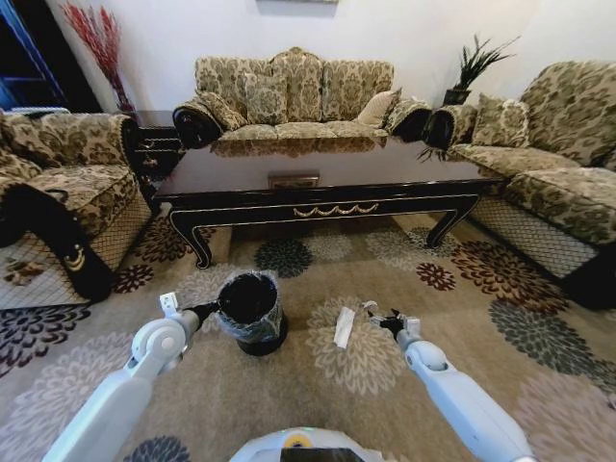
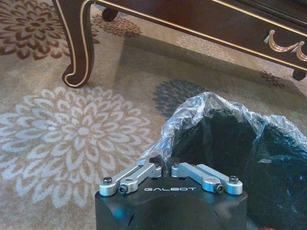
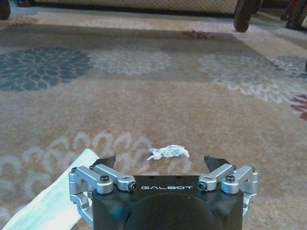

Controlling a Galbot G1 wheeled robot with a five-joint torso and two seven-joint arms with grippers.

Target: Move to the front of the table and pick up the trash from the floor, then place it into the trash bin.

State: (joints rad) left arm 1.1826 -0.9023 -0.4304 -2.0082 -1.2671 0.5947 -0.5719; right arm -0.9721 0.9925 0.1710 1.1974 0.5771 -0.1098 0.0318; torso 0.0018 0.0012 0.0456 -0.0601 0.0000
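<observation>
Nearest, the right gripper (image 3: pixel 162 165) is held low over the floor (image 1: pixel 318 390), fingers spread, a crumpled white scrap (image 3: pixel 168 152) just ahead between them. The left gripper (image 2: pixel 163 162) is pinched on the trash bin (image 1: pixel 252 313) rim.

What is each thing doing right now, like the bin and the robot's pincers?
Small round black trash bin: upright on the carpet, liner over its rim.
White oblong wrapper: flat on the carpet.
Small crumpled white scrap: on the carpet, untouched.
Left pincer: shut, at the bin's rim.
Right pincer: open, low beside the wrapper.
</observation>
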